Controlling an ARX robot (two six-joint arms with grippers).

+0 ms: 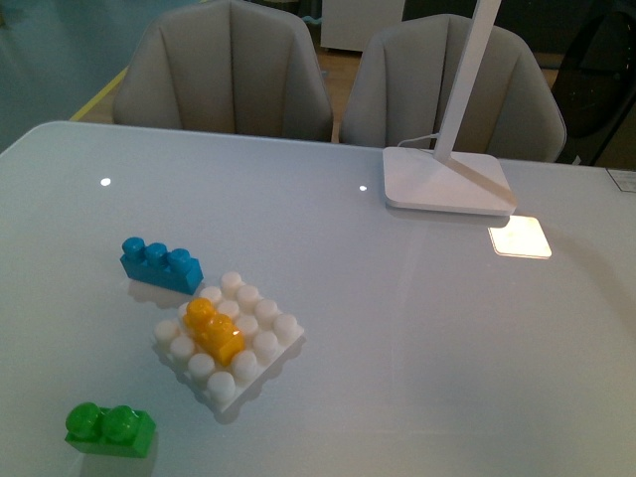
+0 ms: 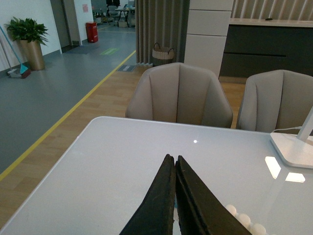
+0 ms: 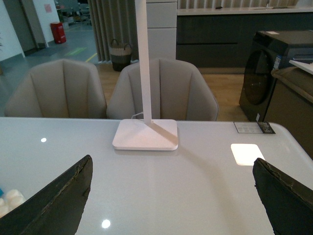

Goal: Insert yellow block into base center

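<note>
On the white base point(image 1: 260, 350), yellow block point(image 1: 215, 329) seated over centre studs; left gripper point(image 2: 175, 164) jaws together, right gripper point(image 3: 171, 196) jaws wide apart, both clear; insertion apparently complete, only verification due.

Base point(image 2: 243, 219) wholly in view; lamp point(image 1: 467, 89) top likely cropped.

1. Open-plan office or showroom: a glossy white table point(image 1: 417, 328) with two beige upholstered chairs point(image 2: 178, 95) at frame top.
2. Beyond: yellow floor line point(image 2: 73, 110), potted plant point(image 2: 28, 36), dark cabinets point(image 3: 220, 29).
</note>
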